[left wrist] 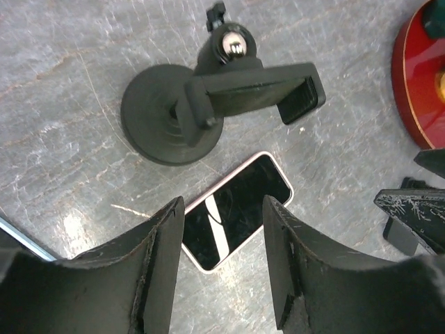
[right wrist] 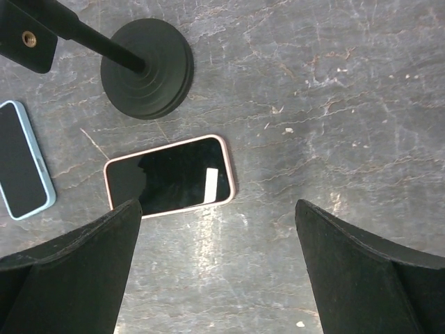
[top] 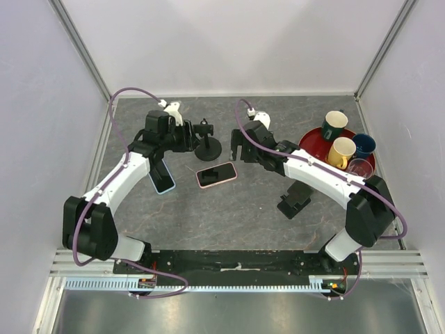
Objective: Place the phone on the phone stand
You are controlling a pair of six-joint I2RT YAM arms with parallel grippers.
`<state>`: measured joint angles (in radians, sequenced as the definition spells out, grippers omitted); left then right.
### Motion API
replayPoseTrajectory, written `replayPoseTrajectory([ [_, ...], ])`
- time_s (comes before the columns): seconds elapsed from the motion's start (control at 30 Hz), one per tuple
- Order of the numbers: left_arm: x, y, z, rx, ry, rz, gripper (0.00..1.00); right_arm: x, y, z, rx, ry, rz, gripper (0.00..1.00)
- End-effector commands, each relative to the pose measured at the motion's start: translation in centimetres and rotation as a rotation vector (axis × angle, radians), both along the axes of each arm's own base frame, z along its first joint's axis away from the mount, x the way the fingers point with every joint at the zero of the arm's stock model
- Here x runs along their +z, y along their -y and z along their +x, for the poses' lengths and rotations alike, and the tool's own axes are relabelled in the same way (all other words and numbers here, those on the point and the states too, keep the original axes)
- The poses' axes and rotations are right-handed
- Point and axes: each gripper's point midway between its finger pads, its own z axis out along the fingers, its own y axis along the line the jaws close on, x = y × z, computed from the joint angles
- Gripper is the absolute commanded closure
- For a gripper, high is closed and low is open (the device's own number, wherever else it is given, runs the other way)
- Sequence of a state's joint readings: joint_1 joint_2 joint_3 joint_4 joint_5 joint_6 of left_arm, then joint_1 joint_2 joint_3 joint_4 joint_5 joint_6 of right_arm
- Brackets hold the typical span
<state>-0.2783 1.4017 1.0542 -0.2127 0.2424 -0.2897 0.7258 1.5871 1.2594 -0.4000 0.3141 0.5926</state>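
Left arm, right arm bent inward, wrists angled down; left jaws partly apart, right jaws wide, both empty.

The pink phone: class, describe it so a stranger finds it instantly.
On the grey table, find the black disc-based stand. Nearer the arms, a phone lies flat, screen up. Its rim is pink; the phone left of it has a light-blue rim.

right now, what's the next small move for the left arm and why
Probably keep the left gripper beside the stand while the right one goes to the phone: it lies flat, screen up, untouched, and shows between the parted fingers in the left wrist view.
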Motion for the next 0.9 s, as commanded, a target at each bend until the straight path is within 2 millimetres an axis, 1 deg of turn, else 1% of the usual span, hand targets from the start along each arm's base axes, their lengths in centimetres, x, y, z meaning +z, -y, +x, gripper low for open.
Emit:
replayPoseTrajectory([
  [0.0,1.0,0.0,0.3,-0.028,0.024,0.094,0.44,0.9,-0.7,0.2,-0.115,-0.006,0.092,0.02],
  [0.03,1.0,0.1,0.1,-0.035,0.014,0.098,0.44,1.0,-0.5,0.3,-0.172,-0.011,0.126,0.02],
  [0.07,1.1,0.2,0.0,-0.039,0.009,0.101,0.43,0.9,-0.3,0.2,-0.193,-0.018,0.139,0.02],
  [0.1,1.5,0.5,-0.3,-0.059,0.016,0.091,0.41,0.4,-0.1,0.0,-0.218,-0.033,0.152,0.02],
  [0.17,2.0,1.2,-0.8,-0.088,0.03,0.066,0.4,-0.1,-0.5,-0.4,-0.26,-0.067,0.208,0.02],
  [0.2,2.9,1.9,-1.1,-0.12,0.067,0.042,0.39,-0.6,-0.6,-0.6,-0.271,-0.088,0.219,0.02],
  [0.27,3.0,2.3,-1.6,-0.133,0.084,0.035,0.39,-2.0,-1.1,-1.1,-0.312,-0.147,0.265,0.02],
  [0.33,3.6,2.9,-2.2,-0.143,0.116,0.033,0.39,-3.5,-1.6,-1.5,-0.331,-0.199,0.285,0.02],
  [0.37,3.9,3.1,-2.3,-0.145,0.125,0.03,0.4,-4.0,-2.3,-1.9,-0.335,-0.231,0.305,0.02],
  [0.4,4.5,3.7,-2.4,-0.155,0.153,0.012,0.41,-4.9,-2.5,-2.0,-0.341,-0.251,0.3,0.02],
  [0.43,4.7,3.8,-2.9,-0.162,0.163,-0.005,0.42,-5.1,-3.1,-2.1,-0.329,-0.254,0.301,0.02],
  [0.47,5.1,3.9,-3.1,-0.157,0.174,-0.027,0.42,-4.9,-4.2,-2.4,-0.266,-0.244,0.285,0.02],
  [0.5,5.8,3.8,-2.9,-0.146,0.204,-0.04,0.42,-5.4,-5.4,-2.1,-0.222,-0.233,0.274,0.02],
  [0.53,6.4,3.5,-3.4,-0.134,0.23,-0.049,0.42,-5.4,-6.8,-2.5,-0.171,-0.225,0.254,0.02],
  [0.57,6.8,3.0,-3.3,-0.102,0.251,-0.046,0.42,-4.4,-8.2,-1.9,-0.131,-0.191,0.25,0.02],
  [0.6,7.4,2.6,-3.3,-0.086,0.275,-0.048,0.42,-5.8,-8.8,-1.7,-0.087,-0.184,0.188,0.02],
  [0.63,8.1,2.2,-3.7,-0.068,0.311,-0.057,0.42,-6.1,-10.0,-2.0,-0.038,-0.175,0.165,0.02],
  [0.67,8.6,1.6,-3.7,-0.037,0.334,-0.053,0.42,-5.4,-11.5,-1.5,-0.002,-0.148,0.182,0.02],
  [0.7,9.1,1.2,-3.8,-0.015,0.356,-0.054,0.42,-7.0,-12.2,-1.4,0.035,-0.155,0.146,0.02],
  [0.73,9.1,0.8,-3.8,0.004,0.369,-0.052,0.42,-7.0,-13.1,-1.2,0.057,-0.146,0.152,0.02],
  [0.77,10.2,-0.1,-4.1,0.045,0.406,-0.052,0.42,-7.1,-14.2,-0.8,0.082,-0.126,0.177,0.05],
  [0.8,10.4,-0.5,-4.1,0.066,0.42,-0.052,0.42,-7.9,-15.2,-1.1,0.127,-0.133,0.183,0.08],
  [0.83,10.4,-1.1,-4.3,0.093,0.431,-0.046,0.42,-8.0,-15.7,-0.9,0.148,-0.114,0.184,0.11],
  [0.87,11.1,-1.4,-4.6,0.105,0.457,-0.054,0.42,-7.5,-16.5,-0.3,0.161,-0.076,0.211,0.17],
])
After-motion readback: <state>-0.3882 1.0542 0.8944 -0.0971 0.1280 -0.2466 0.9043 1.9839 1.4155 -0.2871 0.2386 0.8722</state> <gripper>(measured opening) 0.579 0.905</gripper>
